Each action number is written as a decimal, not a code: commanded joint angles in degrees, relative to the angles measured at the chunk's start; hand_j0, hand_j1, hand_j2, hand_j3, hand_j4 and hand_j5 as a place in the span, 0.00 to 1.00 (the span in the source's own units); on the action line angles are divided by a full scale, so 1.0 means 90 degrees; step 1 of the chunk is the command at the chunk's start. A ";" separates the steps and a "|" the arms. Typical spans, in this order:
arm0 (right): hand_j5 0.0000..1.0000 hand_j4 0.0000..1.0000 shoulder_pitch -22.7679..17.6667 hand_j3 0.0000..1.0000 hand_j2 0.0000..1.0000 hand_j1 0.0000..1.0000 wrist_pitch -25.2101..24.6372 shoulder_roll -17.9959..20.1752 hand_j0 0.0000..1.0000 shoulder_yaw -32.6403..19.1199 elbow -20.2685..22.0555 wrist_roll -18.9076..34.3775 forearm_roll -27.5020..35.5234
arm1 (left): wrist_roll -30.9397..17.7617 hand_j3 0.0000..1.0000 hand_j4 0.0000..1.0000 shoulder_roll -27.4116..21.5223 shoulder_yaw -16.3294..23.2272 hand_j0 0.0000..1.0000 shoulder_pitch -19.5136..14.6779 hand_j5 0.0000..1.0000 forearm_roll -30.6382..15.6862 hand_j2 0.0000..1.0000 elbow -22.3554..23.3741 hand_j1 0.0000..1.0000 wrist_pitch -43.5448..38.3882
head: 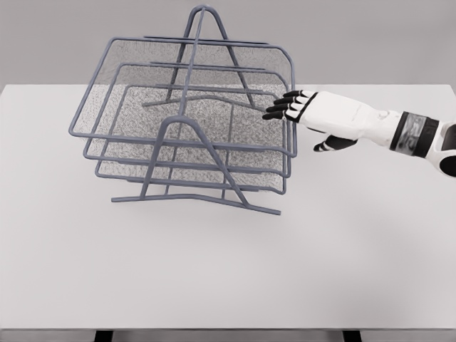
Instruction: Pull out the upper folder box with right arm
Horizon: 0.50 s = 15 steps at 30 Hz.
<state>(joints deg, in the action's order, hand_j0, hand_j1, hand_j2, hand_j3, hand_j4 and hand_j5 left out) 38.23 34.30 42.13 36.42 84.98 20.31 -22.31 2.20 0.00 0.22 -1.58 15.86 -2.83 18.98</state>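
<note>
A grey-blue wire rack (pixel 187 196) stands on the white table (pixel 228 271), left of the middle, with three stacked mesh trays. The upper tray (pixel 178 92) is the largest in view and its right rim (pixel 291 100) faces my right hand. My right hand (pixel 292 108) comes in from the right edge at tray height. Its black fingertips (pixel 278 110) reach the right rim of the upper tray. The fingers are stretched out and slightly bent, closed on nothing, with the thumb (pixel 331 144) hanging below. The left arm does not show.
The rack's triangular end frames (pixel 192 153) rise at the front and back of the trays. Its base rails (pixel 206 199) spread out on the table. A grey wall lies behind the table's far edge.
</note>
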 commanded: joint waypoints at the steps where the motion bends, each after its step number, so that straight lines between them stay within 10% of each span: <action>1: 1.00 1.00 0.0000 1.00 1.00 1.00 0.0078 -0.0013 1.00 0.0113 -0.0038 0.0029 -0.0333 | 0.0000 1.00 1.00 0.0000 0.0005 1.00 0.0000 1.00 -0.0005 1.00 0.0002 1.00 0.0000; 15: 1.00 1.00 -0.0020 1.00 1.00 1.00 0.0078 0.0367 1.00 0.0035 0.0011 0.0019 -0.0255 | 0.0000 1.00 1.00 0.0000 0.0005 1.00 0.0000 1.00 -0.0005 1.00 0.0002 1.00 0.0000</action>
<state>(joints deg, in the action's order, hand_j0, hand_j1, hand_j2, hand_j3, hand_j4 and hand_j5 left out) 38.06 34.87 44.89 36.98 85.52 20.43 -21.99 2.20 0.00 0.27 -1.49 15.86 -2.78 18.99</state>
